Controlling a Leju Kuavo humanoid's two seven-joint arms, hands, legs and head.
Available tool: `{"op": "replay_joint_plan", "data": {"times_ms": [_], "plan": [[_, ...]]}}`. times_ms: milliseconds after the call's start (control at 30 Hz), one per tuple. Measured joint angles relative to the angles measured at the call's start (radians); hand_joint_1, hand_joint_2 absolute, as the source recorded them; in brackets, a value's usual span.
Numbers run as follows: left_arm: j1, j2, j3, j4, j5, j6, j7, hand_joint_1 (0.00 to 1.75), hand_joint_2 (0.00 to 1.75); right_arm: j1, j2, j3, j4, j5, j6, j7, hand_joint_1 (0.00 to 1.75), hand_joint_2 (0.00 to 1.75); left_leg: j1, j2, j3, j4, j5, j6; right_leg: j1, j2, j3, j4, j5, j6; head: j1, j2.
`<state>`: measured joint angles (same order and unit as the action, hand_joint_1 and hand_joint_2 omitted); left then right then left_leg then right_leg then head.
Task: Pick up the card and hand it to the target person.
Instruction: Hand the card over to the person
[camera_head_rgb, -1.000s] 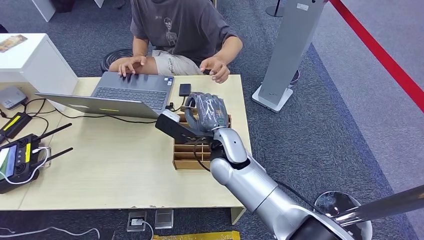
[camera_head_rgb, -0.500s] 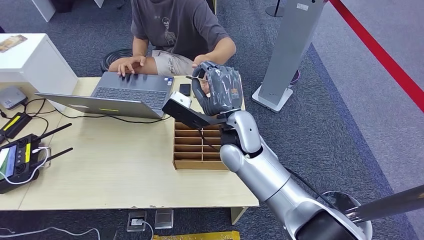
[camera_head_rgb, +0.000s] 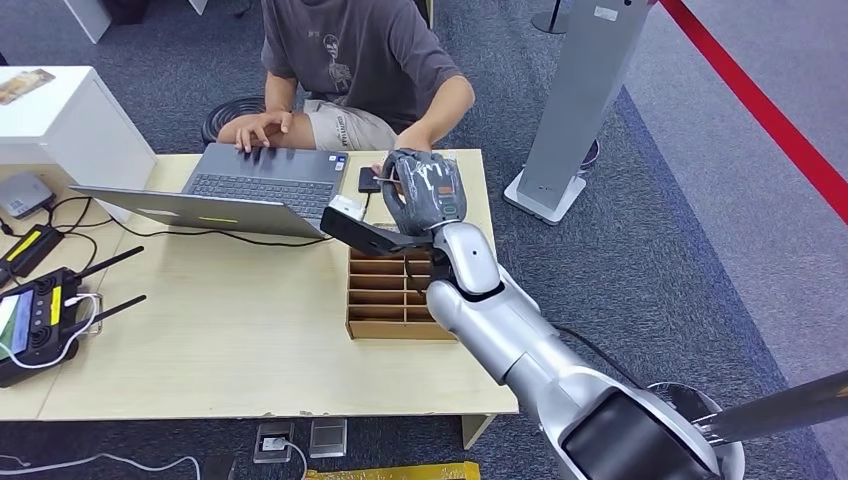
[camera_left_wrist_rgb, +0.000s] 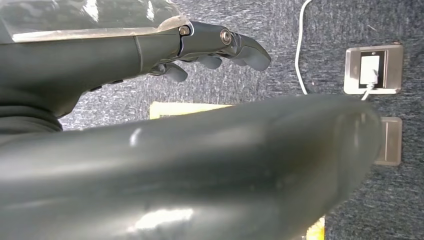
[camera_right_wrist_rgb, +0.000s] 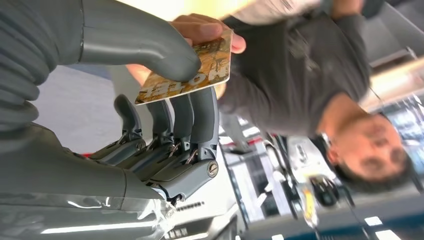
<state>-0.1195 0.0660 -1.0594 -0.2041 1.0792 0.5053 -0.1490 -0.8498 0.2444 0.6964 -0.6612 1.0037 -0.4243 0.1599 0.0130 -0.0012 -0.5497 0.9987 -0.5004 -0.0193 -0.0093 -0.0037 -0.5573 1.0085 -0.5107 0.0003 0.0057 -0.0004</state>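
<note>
The right hand (camera_right_wrist_rgb: 150, 100) pinches the card (camera_right_wrist_rgb: 192, 67) between thumb and fingers (camera_right_wrist_rgb: 200, 117), its long axis running across the fingers and its free end toward the person (camera_head_rgb: 360, 60), whose hand (camera_right_wrist_rgb: 200, 30) grips that end. A divided wooden tray (camera_head_rgb: 385, 295) sits on the table (camera_head_rgb: 230, 330). The left hand (camera_left_wrist_rgb: 150, 45) hangs with fingers loosely apart, holding nothing.

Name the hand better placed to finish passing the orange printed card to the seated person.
Right. The right hand pinches the orange printed card, and the person's fingers already touch it. The left hand hangs over the carpet.
</note>
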Motion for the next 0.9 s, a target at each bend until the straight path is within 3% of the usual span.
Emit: {"op": "replay_joint_plan", "data": {"times_ms": [33, 100, 600, 767, 900], "plan": [[0.0, 0.0, 0.0, 0.0, 0.0, 0.001, 0.002, 0.0, 0.0, 0.001, 0.005, 0.001, 0.02, 0.001, 0.002, 0.003, 0.17, 1.75, 0.0, 0.0, 0.0, 0.0, 0.0, 0.0, 0.0, 0.0, 0.0, 0.0, 0.0, 0.0, 0.0, 0.0], [0.0, 0.0, 0.0, 0.0, 0.0, 0.002, 0.006, 0.0, 0.0, 0.004, 0.013, 0.003, 0.056, 0.002, 0.004, 0.005, 0.0, 1.75, 0.0, 0.0, 0.0, 0.0, 0.0, 0.0, 0.0, 0.0, 0.0, 0.0, 0.0, 0.0, 0.0, 0.0], [-0.001, 0.009, 0.0, 0.0, 0.0, 0.001, 0.02, 0.0, 0.0, 0.029, 0.032, 0.002, 0.145, -0.063, -0.07, -0.043, 0.0, 1.75, 0.0, 0.0, 0.0, 0.0, 0.0, 0.0, 0.0, 0.0, 0.0, 0.0, 0.0, 0.0, 0.0, 0.0], [0.0, 0.011, 0.0, 0.0, 0.0, -0.001, 0.023, 0.0, 0.0, 0.037, 0.032, -0.016, 0.144, -0.149, -0.094, -0.099, 0.0, 1.75, 0.0, 0.0, 0.0, 0.0, 0.0, 0.0, 0.0, 0.0, 0.0, 0.0, 0.0, 0.0, -0.001, 0.0], [0.0, 0.012, 0.0, 0.0, 0.002, 0.0, 0.029, 0.0, 0.0, 0.057, 0.032, -0.046, 0.127, -0.295, -0.088, -0.186, 0.0, 1.75, 0.0, 0.0, 0.0, 0.0, 0.0, 0.0, 0.0, 0.0, 0.0, 0.0, 0.0, 0.0, -0.001, 0.0]]}}
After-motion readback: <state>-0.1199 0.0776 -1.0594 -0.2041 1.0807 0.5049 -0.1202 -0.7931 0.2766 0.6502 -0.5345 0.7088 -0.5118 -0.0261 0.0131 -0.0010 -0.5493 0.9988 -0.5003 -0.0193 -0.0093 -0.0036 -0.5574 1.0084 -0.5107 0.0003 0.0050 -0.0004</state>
